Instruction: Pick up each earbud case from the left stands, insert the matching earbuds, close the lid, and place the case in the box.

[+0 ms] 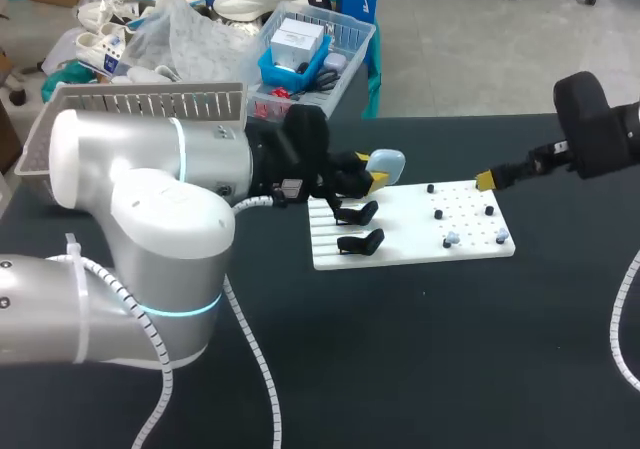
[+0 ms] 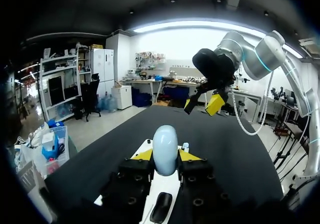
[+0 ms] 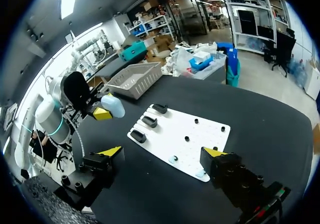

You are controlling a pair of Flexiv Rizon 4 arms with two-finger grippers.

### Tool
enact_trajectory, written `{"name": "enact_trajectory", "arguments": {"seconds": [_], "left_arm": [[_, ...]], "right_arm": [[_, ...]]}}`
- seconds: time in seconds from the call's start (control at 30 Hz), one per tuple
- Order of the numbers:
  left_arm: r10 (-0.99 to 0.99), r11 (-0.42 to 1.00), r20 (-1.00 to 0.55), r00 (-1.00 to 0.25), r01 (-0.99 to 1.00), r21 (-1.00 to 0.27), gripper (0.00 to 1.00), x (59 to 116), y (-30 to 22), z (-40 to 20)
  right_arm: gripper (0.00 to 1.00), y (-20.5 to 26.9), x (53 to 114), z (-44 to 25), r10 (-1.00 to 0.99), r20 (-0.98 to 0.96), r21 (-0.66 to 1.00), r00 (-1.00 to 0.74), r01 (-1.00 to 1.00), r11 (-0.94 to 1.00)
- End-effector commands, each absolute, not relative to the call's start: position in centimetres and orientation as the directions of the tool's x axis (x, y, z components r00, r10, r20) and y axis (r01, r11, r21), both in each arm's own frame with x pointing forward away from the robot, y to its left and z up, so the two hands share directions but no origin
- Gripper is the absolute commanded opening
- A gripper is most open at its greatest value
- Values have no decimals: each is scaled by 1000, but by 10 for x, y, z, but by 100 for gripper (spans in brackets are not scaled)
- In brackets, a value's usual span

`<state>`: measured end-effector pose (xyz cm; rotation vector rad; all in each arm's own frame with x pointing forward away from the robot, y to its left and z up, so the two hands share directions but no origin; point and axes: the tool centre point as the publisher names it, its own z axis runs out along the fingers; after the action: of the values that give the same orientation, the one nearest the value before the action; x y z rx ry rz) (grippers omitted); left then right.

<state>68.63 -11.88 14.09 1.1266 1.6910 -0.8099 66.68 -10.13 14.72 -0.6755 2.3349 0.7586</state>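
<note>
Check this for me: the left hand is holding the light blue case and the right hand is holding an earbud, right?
Not quite: the right hand is open and empty, as the right wrist view shows. The left hand does hold the light blue case.

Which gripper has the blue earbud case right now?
The left gripper: its yellow tips are shut on the light blue earbud case from both sides. The right gripper is open, with nothing between its fingers.

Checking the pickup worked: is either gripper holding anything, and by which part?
Left gripper holds the pale blue earbud case by its lower sides; right gripper is open, empty.
</note>
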Motion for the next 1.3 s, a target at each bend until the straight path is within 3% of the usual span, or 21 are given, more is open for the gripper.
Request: {"name": "enact_trajectory", "arguments": {"seconds": [0.03,1.3], "left_arm": [[320,382,-932,-170,923,-38,0,689,-133,143],[377,297,-921,-100,955,18,0,659,-170,135]], "right_arm": [[100,-94,665,146,-292,-656,387,-696,-642,662],[100,-58,657,143,-318,-690,406,-651,-711,574]]}}
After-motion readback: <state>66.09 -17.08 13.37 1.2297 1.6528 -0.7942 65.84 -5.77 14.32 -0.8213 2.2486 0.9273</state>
